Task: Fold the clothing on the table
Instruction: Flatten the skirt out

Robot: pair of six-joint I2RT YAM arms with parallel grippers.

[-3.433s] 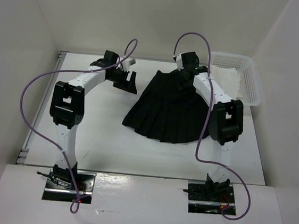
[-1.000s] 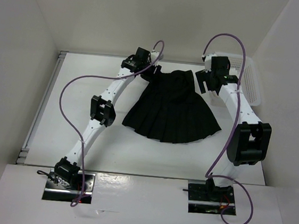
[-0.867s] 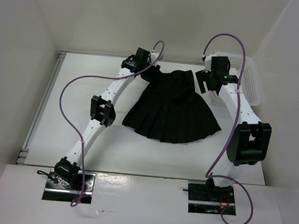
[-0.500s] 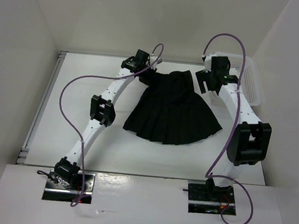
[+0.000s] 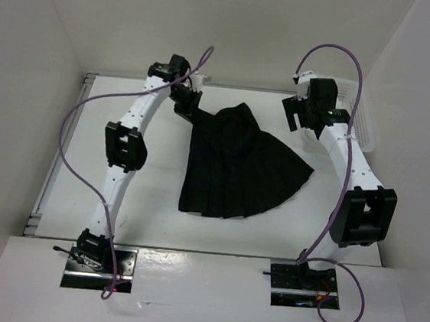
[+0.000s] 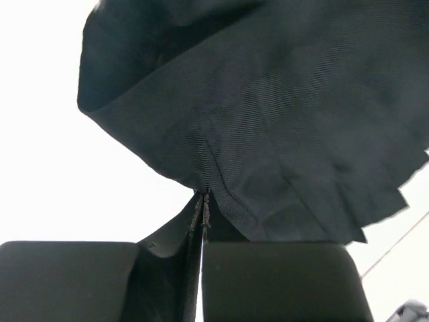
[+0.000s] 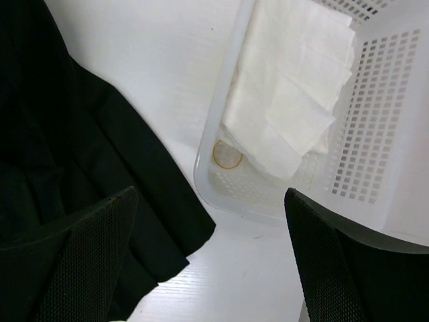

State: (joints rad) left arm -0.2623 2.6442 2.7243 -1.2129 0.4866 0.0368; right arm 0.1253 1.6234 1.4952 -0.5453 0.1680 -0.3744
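Note:
The clothing, a black pleated skirt [image 5: 234, 163], lies on the white table [image 5: 149, 200], drawn up to a point at its far left corner. My left gripper [image 5: 184, 105] is shut on that corner. In the left wrist view its jaws [image 6: 201, 204] pinch an edge of the skirt [image 6: 268, 127], and the cloth hangs away from them in folds. My right gripper [image 5: 296, 117] stands open above the table at the skirt's far right, with nothing between its fingers. In the right wrist view it [image 7: 211, 258] hovers over bare table [image 7: 234, 282], with the skirt's edge [image 7: 74, 134] at the left.
A white perforated basket [image 5: 366, 131] stands at the far right corner and holds a folded white cloth [image 7: 288, 100] and a thin ring [image 7: 227, 155]. A grey rail [image 5: 60, 160] runs along the table's left edge. White walls enclose the table.
My left gripper has shut on the skirt's far left corner and swung left with it, dragging the skirt askew. The right arm has shifted slightly right and stays open.

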